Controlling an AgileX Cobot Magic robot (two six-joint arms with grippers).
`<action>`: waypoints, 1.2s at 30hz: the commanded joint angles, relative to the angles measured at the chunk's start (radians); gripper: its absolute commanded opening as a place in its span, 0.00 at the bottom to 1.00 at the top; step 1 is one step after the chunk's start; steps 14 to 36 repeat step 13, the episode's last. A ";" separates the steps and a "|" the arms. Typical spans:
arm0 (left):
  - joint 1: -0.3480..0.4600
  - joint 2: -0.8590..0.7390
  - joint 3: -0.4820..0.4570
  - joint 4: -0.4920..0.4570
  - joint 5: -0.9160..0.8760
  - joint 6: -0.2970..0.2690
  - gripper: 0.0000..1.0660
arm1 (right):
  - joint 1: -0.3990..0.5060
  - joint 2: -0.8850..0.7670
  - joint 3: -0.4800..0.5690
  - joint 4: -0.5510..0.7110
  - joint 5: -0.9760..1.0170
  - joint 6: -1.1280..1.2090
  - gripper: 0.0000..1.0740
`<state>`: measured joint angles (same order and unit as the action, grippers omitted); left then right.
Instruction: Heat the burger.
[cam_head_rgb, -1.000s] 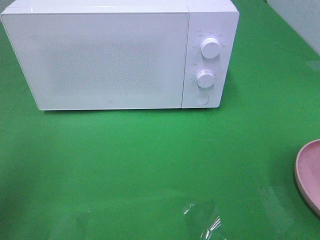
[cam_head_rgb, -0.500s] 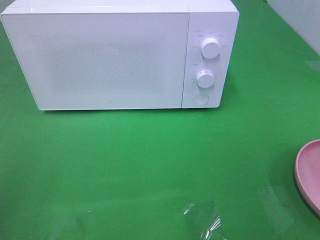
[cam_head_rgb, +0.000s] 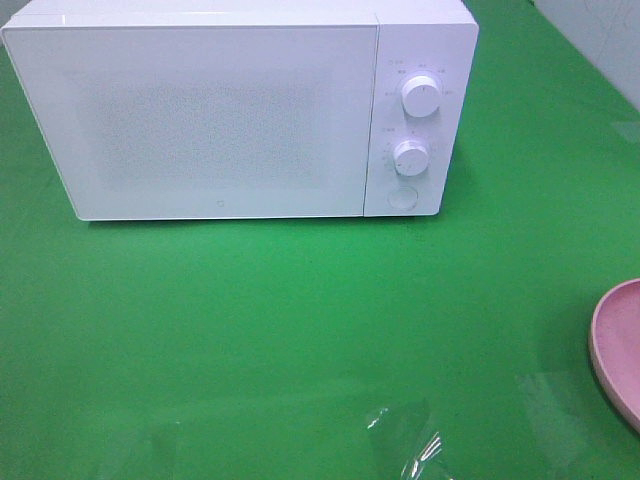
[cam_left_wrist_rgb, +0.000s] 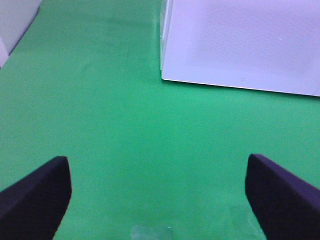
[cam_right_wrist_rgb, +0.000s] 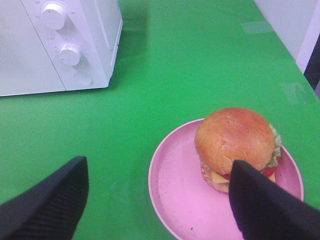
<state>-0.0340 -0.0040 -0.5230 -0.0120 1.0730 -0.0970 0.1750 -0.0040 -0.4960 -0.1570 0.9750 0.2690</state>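
Bright green bench (cam_head_rgb: 300, 320), smooth and slightly reflective, fills the scene; a pale wall edge shows at the far right corner. At the back of the bench stands a white box-shaped microwave oven (cam_head_rgb: 200, 115), door shut, front panel speckled. Its control strip on the right side carries two round white dials (cam_head_rgb: 421, 97), one above the other, and a round white button (cam_head_rgb: 402, 198) below them.

At the right edge of the high view, only a sliver of a round pink plate (cam_head_rgb: 618, 345) shows. In the right wrist view the same plate (cam_right_wrist_rgb: 180, 190) lies on the bench, well apart from the microwave. The round burger with glossy golden-brown bun (cam_right_wrist_rgb: 234, 137) sits on the plate, off-centre toward one rim; green lettuce frill, yellow cheese corner and a bit of red visible at its side.

Right gripper (cam_right_wrist_rgb: 160, 205): dark fingers spread wide, holding nothing, one fingertip overlapping the burger's lower edge in view; contact cannot be told.

Left gripper (cam_left_wrist_rgb: 160, 192): fingers wide apart, empty, above bare green bench, microwave corner ahead of it.
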 joint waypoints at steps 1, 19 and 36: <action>0.036 -0.019 0.004 -0.010 -0.006 -0.001 0.80 | -0.008 -0.026 0.000 0.002 -0.004 -0.003 0.70; 0.041 -0.024 0.004 -0.006 -0.006 -0.001 0.80 | -0.008 -0.026 0.000 0.004 -0.004 -0.003 0.70; 0.041 -0.024 0.004 -0.006 -0.006 -0.001 0.80 | -0.008 -0.026 0.000 0.004 -0.004 -0.003 0.70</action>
